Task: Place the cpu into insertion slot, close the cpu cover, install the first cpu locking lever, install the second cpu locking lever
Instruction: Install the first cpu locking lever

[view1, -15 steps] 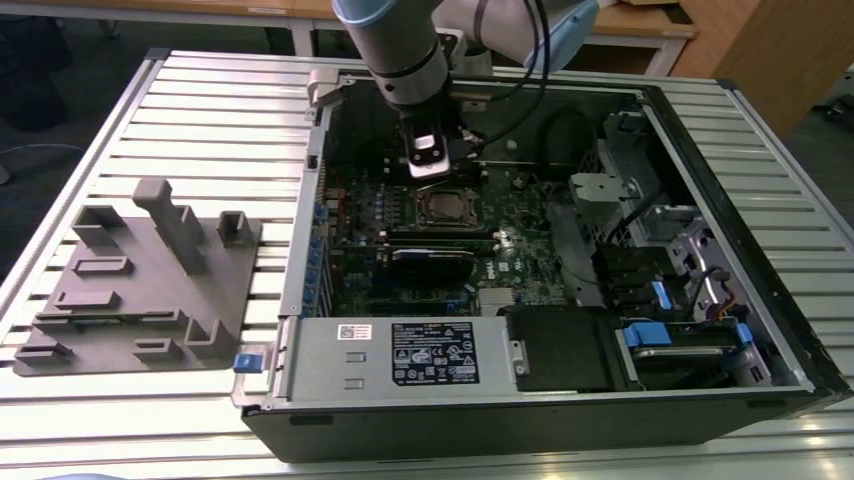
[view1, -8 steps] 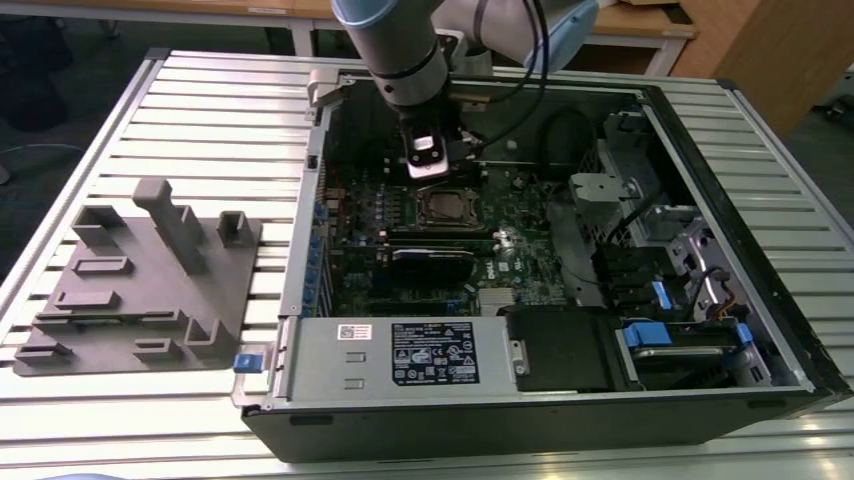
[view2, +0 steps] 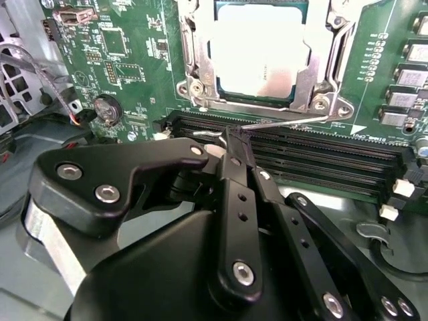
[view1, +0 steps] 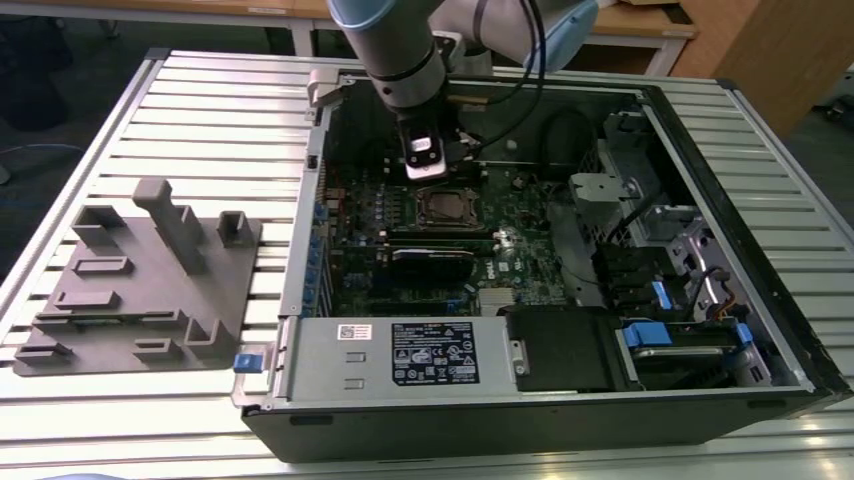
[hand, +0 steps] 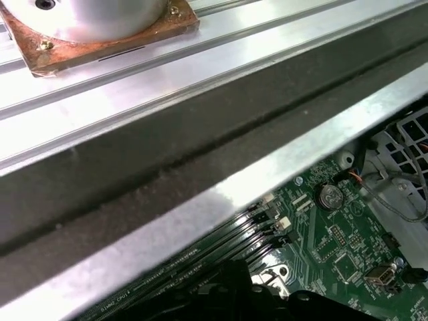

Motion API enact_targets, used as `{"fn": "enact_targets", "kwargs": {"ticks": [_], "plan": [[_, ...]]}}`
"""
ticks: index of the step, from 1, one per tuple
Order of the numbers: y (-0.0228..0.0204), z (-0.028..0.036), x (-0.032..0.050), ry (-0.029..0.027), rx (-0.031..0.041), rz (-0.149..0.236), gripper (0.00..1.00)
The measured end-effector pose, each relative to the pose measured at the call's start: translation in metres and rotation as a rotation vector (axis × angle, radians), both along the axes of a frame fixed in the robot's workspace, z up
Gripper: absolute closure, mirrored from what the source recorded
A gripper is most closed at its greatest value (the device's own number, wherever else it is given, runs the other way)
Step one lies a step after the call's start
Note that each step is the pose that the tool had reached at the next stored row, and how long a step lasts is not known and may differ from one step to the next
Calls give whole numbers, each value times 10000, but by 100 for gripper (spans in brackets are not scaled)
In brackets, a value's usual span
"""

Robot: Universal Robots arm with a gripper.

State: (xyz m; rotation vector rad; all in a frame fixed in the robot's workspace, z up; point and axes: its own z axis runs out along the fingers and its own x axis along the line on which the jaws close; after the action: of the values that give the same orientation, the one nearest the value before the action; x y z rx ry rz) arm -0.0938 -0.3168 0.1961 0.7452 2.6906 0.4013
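My jaws, pressed together, pinch the hooked end of the cpu locking lever [view2: 287, 122], whose wire lies alongside the cpu cover [view2: 194, 57].

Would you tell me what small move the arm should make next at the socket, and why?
Probably ease the end effector down toward the board to press the locking lever flat. The cpu lies under the closed cpu cover. The lever's free end sits at the shut end effector's tip, angled across the memory slots and apparently not latched.
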Motion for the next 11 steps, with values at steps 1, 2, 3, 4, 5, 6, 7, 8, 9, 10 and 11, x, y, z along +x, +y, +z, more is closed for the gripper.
{"fn": "enact_targets", "kwargs": {"ticks": [1, 2, 3, 4, 5, 6, 7, 8, 9, 10, 11], "plan": [[0, -4, 0, -11, 1, 17, 89], [1, -7, 0, -13, -4, 42, 89], [0, -9, 0, -13, -14, 72, 89], [-1, -11, 0, -12, -26, 105, 89], [-3, -13, 0, -12, -39, 142, 89], [-5, -15, 0, -13, -52, 180, 89], [-9, -16, 0, -13, -68, 220, 89], [-14, -17, 0, -11, -84, 255, 89], [-18, -18, 0, -12, -103, 283, 89], [-21, -19, 0, -12, -125, 294, 89], [-21, -19, 0, -11, -129, 296, 89]]}}
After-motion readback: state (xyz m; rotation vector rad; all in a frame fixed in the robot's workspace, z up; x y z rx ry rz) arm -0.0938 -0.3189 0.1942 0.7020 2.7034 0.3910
